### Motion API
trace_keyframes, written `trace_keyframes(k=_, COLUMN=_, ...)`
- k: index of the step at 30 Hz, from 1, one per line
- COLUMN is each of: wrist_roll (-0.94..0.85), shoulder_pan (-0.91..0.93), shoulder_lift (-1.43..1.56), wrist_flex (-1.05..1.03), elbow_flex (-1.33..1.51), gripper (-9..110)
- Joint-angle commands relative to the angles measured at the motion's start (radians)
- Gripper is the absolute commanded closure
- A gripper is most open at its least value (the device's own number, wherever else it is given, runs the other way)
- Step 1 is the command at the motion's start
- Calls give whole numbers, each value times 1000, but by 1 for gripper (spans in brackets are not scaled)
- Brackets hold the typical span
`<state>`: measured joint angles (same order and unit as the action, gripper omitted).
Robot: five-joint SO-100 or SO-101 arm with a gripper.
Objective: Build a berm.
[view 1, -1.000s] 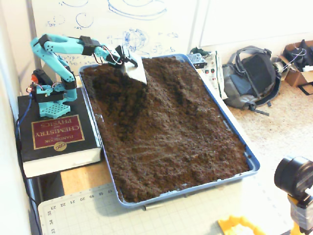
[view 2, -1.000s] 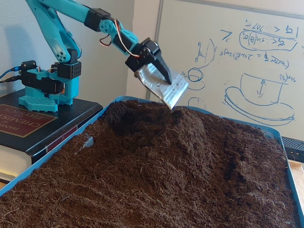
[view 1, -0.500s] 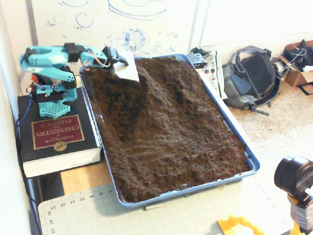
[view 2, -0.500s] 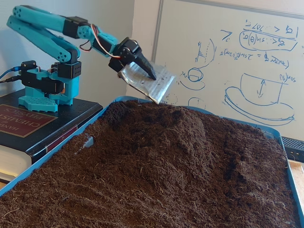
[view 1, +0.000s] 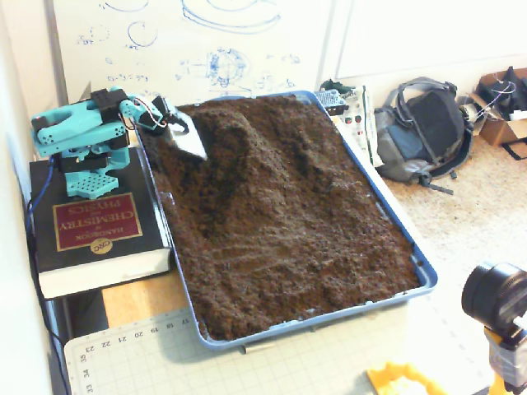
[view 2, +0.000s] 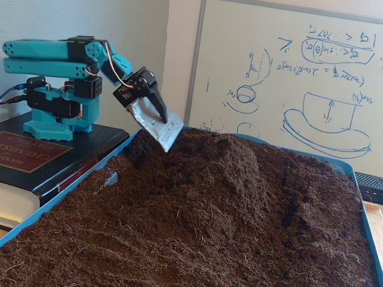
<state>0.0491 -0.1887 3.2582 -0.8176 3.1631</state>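
The berm (view 1: 247, 136) is a rounded ridge of dark brown soil at the far end of the blue tray (view 1: 394, 220), running toward the tray's middle. In a fixed view from low down, the berm (view 2: 233, 156) rises above the flatter soil in front. My gripper (view 1: 181, 130) is shut on a thin grey metal plate (view 1: 191, 143) at the tray's far left corner. The plate (view 2: 157, 124) tilts down, its lower edge at the soil on the berm's left slope. The gripper (view 2: 160, 113) clamps the plate's upper part with black fingers, and the teal arm is folded back low.
The arm's base stands on a thick black book (view 1: 90, 226) left of the tray. A whiteboard (view 2: 299, 72) stands behind. A backpack (view 1: 428, 127) and boxes lie right of the tray, a camera (view 1: 494, 300) at the near right, a cutting mat (view 1: 165, 362) in front.
The arm has folded back and dropped. The gripper and plate moved from above the berm's top leftward and down to the soil at the tray's far left corner.
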Motion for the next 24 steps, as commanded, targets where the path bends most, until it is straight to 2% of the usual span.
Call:
trace_keyframes(k=1, wrist_roll=-67, shoulder_pan=55, shoulder_lift=71, wrist_flex=-163, elbow_flex=-25, gripper=101)
trace_keyframes(k=6, wrist_roll=-123, shoulder_pan=67, shoulder_lift=103, wrist_flex=-374, elbow_flex=-21, gripper=101)
trace_keyframes(k=24, wrist_roll=-123, shoulder_pan=74, shoulder_lift=103, wrist_flex=-359, elbow_flex=-21, gripper=101)
